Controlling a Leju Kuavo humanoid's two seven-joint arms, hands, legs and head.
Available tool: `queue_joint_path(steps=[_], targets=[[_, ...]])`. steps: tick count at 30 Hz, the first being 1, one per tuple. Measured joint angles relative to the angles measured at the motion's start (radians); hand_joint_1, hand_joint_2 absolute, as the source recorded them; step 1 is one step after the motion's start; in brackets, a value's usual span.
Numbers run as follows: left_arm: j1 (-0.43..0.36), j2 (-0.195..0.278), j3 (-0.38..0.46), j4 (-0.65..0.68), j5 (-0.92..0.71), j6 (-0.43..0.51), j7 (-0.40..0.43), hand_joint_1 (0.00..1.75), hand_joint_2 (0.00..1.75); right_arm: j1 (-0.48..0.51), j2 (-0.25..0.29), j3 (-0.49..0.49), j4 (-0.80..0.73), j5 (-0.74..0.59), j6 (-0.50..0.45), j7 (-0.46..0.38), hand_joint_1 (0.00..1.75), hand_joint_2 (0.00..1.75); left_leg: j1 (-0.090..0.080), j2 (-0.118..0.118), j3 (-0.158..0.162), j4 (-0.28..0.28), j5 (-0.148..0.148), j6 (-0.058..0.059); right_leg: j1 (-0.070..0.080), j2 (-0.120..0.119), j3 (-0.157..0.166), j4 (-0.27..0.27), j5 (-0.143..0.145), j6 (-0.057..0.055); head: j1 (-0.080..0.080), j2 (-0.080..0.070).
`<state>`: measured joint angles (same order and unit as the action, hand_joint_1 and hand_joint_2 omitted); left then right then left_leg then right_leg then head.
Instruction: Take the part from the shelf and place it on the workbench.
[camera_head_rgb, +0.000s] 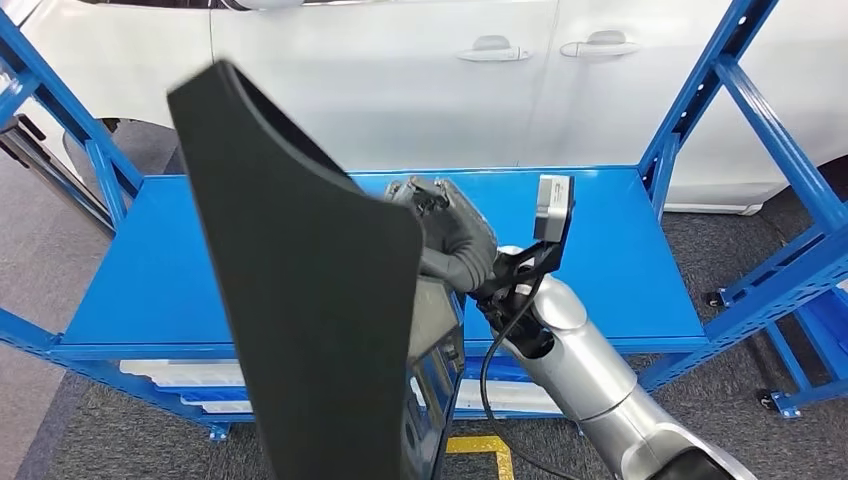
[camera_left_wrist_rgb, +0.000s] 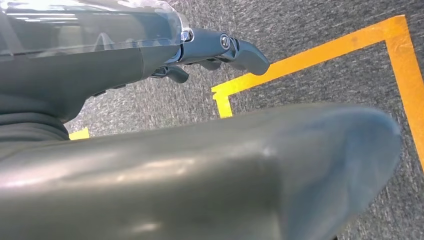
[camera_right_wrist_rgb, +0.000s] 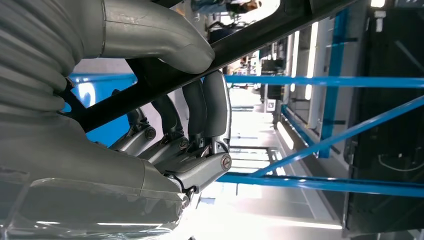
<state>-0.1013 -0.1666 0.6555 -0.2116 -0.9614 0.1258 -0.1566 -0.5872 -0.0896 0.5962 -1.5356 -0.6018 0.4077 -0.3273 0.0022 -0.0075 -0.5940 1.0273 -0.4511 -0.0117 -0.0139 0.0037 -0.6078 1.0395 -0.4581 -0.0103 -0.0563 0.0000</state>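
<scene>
One black part (camera_head_rgb: 300, 300), a long curved panel, stands upright close to the head camera, above the front edge of the blue shelf (camera_head_rgb: 150, 270). Right hand (camera_head_rgb: 455, 235): clamped on the panel's right edge; the right wrist view shows thumb over and fingers (camera_right_wrist_rgb: 207, 107) under the black edge. Left hand (camera_left_wrist_rgb: 220, 47): seen in the left wrist view, fingers apart, holding nothing, above grey carpet (camera_left_wrist_rgb: 310, 20) with yellow floor tape (camera_left_wrist_rgb: 320, 50). Behind the shelf: a white car (camera_head_rgb: 450, 70).

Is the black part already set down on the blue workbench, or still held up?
Held up: the right hand grips the black part upright above the blue workbench.
</scene>
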Motion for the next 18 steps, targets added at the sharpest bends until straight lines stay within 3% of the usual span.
queue_joint_path(steps=[2,4,6,7,8,9,11,15,17,18], targets=[[0.005,-0.004,0.001,0.0,0.003,0.008,-0.015,0.0,0.0,0.047,0.001,0.013,-0.017,0.021,0.0,-0.03,1.69,1.75,0.002,0.001,-0.025,0.061,-0.041,-0.011,-0.004,-0.002,0.002,-0.004,0.001,-0.01,0.0,0.0],[0.009,-0.006,0.002,0.0,0.006,0.007,-0.032,0.0,0.0,0.09,0.002,0.021,-0.035,0.034,-0.003,-0.047,1.69,1.75,0.005,0.002,-0.085,0.192,-0.106,-0.02,-0.003,-0.004,0.003,-0.004,0.0,-0.014,0.0,0.0],[0.012,-0.007,0.003,0.001,0.007,0.002,-0.05,0.0,0.0,0.131,0.001,0.027,-0.053,0.046,-0.007,-0.053,1.67,1.75,0.006,0.002,-0.13,0.284,-0.13,-0.021,-0.001,-0.005,0.003,-0.004,-0.001,-0.016,0.0,0.0],[0.013,-0.007,0.004,0.001,0.007,-0.001,-0.056,0.0,0.0,0.149,0.001,0.029,-0.064,0.051,-0.009,-0.054,1.66,1.75,0.007,0.002,-0.126,0.274,-0.113,-0.019,0.0,-0.004,0.004,-0.004,-0.002,-0.016,0.0,0.0],[0.013,-0.007,0.004,0.001,0.006,-0.002,-0.06,0.0,0.0,0.163,0.001,0.031,-0.075,0.056,-0.011,-0.054,1.66,1.75,0.007,0.002,-0.102,0.224,-0.08,-0.015,0.0,-0.003,0.006,-0.004,-0.003,-0.016,0.0,0.0],[0.013,-0.007,0.005,0.001,0.006,-0.003,-0.062,0.0,0.0,0.173,0.001,0.033,-0.085,0.059,-0.012,-0.053,1.66,1.75,0.006,0.002,-0.066,0.149,-0.043,-0.01,0.001,-0.001,0.008,-0.004,-0.003,-0.015,0.0,0.0],[0.01,-0.007,0.005,0.001,0.004,-0.005,-0.065,0.0,0.0,0.185,0.001,0.033,-0.099,0.063,-0.013,-0.051,1.66,1.75,0.001,0.002,-0.006,0.027,-0.002,0.002,0.003,0.001,0.011,-0.004,-0.004,-0.009,0.0,0.0],[0.008,-0.008,0.006,0.001,0.006,-0.015,-0.071,0.0,0.0,0.202,0.002,0.033,-0.112,0.064,-0.012,-0.042,1.65,1.75,-0.004,0.0,0.014,-0.018,0.007,0.019,0.001,0.002,0.012,-0.009,-0.003,0.014,0.0,0.0],[0.007,-0.009,0.007,0.001,0.007,-0.016,-0.074,0.0,0.0,0.206,0.001,0.033,-0.117,0.064,-0.011,-0.04,1.66,1.75,0.001,0.002,0.02,-0.033,0.016,0.031,0.001,0.001,-0.003,0.031,-0.033,0.023,0.0,0.0],[0.006,-0.01,0.007,0.001,0.007,-0.017,-0.074,0.0,0.0,0.207,0.001,0.033,-0.118,0.064,-0.011,-0.04,1.66,1.75,0.002,0.004,0.021,-0.036,0.018,0.034,0.001,0.001,-0.027,0.083,-0.065,0.025,0.0,0.0]])
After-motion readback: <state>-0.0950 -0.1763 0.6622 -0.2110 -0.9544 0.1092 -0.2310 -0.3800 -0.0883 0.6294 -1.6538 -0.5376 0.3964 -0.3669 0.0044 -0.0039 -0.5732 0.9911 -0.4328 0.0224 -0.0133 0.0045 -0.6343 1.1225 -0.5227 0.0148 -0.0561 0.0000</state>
